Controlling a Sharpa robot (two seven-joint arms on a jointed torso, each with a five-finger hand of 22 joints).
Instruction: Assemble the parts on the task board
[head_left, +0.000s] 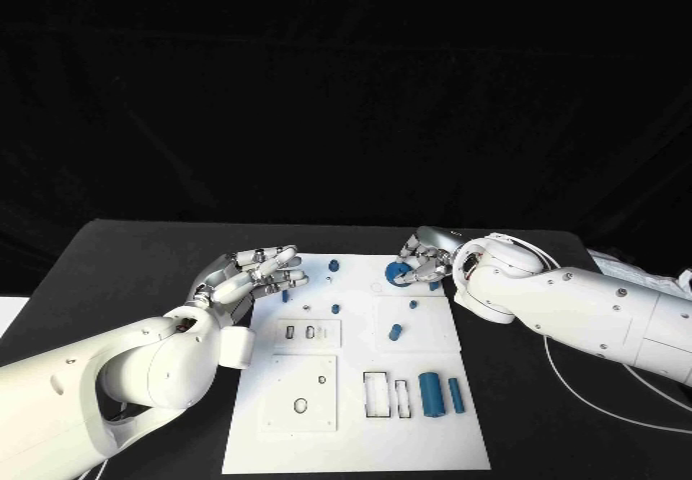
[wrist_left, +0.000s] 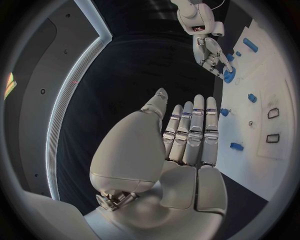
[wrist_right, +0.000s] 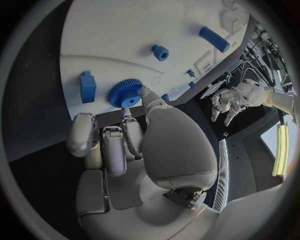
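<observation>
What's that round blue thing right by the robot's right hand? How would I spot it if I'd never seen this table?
Start at the white task board in the middle of the black table and go to its far edge. There, at the right hand, lies a blue gear. Its toothed rim and raised hub set it apart from the smooth blue block and small peg nearby.

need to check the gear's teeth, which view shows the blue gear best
The right wrist view: the blue gear sits close, teeth visible. In the head view the right hand partly covers it; the left wrist view shows it small and far.
</observation>
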